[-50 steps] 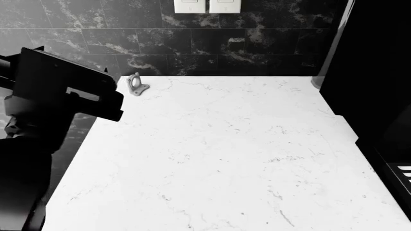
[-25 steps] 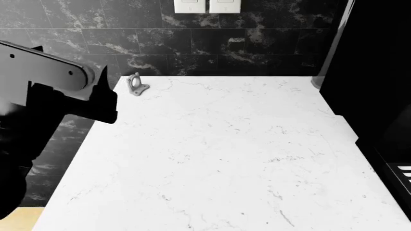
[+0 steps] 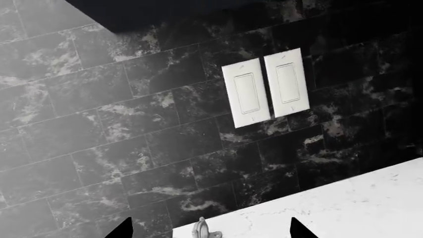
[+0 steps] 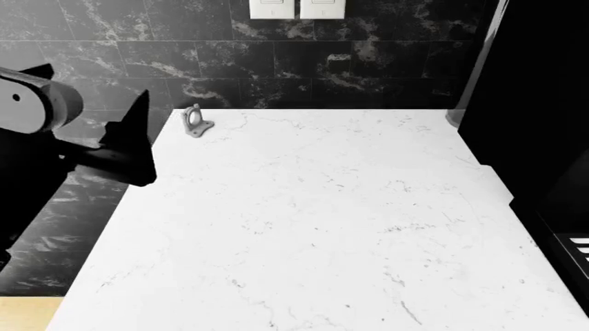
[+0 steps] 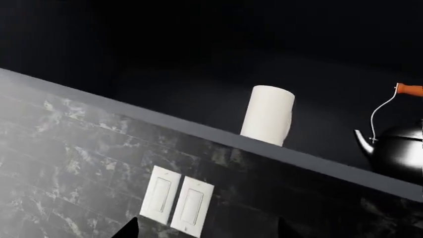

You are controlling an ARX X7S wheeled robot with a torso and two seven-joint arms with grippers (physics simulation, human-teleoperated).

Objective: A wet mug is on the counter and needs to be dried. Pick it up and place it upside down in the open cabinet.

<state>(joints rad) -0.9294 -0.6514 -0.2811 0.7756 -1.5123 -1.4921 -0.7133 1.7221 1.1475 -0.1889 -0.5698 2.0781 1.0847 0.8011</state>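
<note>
The cream-white mug (image 5: 268,115) stands on the shelf of the open cabinet (image 5: 165,122) above the backsplash. Its top end looks closed and its handle barely shows. It is not in the head view, where the white counter (image 4: 322,221) carries only a trinket. My right gripper (image 5: 208,230) is open and empty, below the shelf and apart from the mug. My left gripper (image 3: 210,230) is open and empty too, its fingertips (image 3: 124,229) spread wide. In the head view it hangs off the counter's left edge (image 4: 129,148).
A small grey metal trinket (image 4: 196,122) sits at the counter's back left corner. Two white wall switches (image 4: 296,8) are on the black marble backsplash. A steel kettle (image 5: 396,144) stands on the shelf beside the mug. A tall dark unit (image 4: 543,103) borders the counter's right.
In the head view my left arm has swung and drifted left, away from the counter's edge. Nothing on the counter has moved.
</note>
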